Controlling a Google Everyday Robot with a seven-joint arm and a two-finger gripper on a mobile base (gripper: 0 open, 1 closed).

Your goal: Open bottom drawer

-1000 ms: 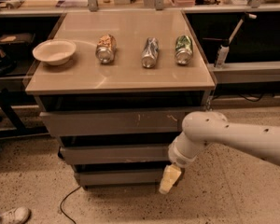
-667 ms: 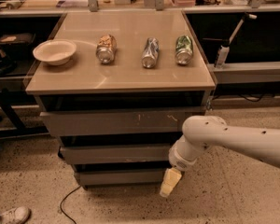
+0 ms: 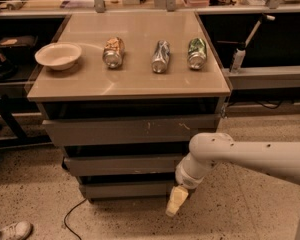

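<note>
The bottom drawer (image 3: 125, 189) is the lowest and narrowest grey front of the cabinet, just above the floor. None of its inside shows. The mid-sized drawer (image 3: 122, 165) and the tall scratched drawer (image 3: 130, 131) sit above it. My gripper (image 3: 176, 201), pale yellow at the end of the white arm (image 3: 240, 156), hangs low at the bottom drawer's right end, level with its lower edge and just in front of it. I cannot tell whether it touches the front.
On the cabinet top (image 3: 140, 86) lie a white bowl (image 3: 58, 55) and three cans (image 3: 160, 56). A black cable (image 3: 72, 213) and a white shoe (image 3: 12, 230) are on the floor at the left. Workbenches stand behind and on both sides.
My gripper has dropped slightly and shifted a little left along the bottom drawer's right end. The drawers look unchanged.
</note>
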